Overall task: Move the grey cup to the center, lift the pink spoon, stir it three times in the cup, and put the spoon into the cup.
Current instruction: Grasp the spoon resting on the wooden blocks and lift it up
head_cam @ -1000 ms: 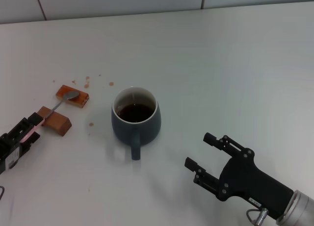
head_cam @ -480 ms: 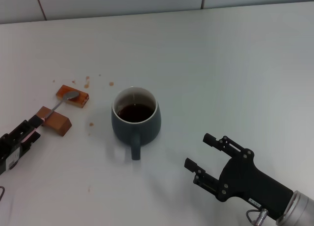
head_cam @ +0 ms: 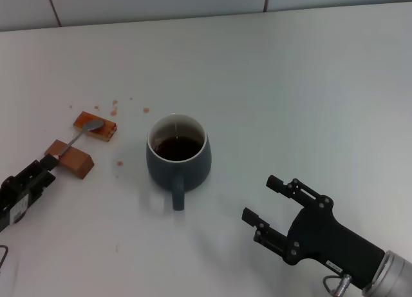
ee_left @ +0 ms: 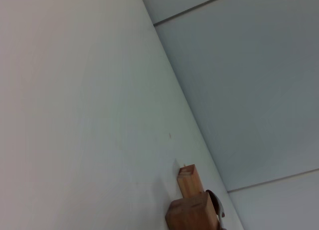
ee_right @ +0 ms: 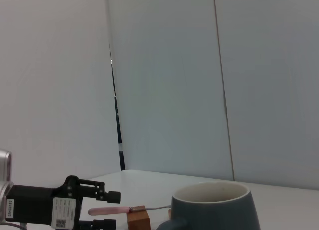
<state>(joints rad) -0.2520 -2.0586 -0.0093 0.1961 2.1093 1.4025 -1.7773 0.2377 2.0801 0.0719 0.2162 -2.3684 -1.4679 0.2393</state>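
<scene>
Your dark grey-blue ceramic cup (head_cam: 178, 156) stands upright near the middle of the white table (head_cam: 290, 84). Its inner wall is white, it holds dark brown liquid, and its stubby handle points toward the robot's body. The right wrist view shows the same cup (ee_right: 214, 207) close up from the side, rim level.

To the robot's left of the cup you have two brown rectangular wooden blocks: the farther, more orange one (head_cam: 95, 125) and the nearer one (head_cam: 71, 159). The slim teaspoon with silver bowl and pale pink handle (head_cam: 82, 134) lies bridged across them, its bowl resting on the farther block and its shaft running over the nearer one. In the right wrist view the pink handle (ee_right: 104, 210) sticks out past the nearer block (ee_right: 138, 218) and sits between the two black fingers of the left gripper (ee_right: 110, 209). Those fingers are spread apart above and below the handle, not closed on it.

In the head view the left gripper (head_cam: 42, 172) lies low at the table's left edge, just beside the nearer block. A few brown drops spot the table near the blocks.

Your right gripper (head_cam: 264, 203) rests low at the near right, well apart from the cup, fingers spread wide and holding nothing.
</scene>
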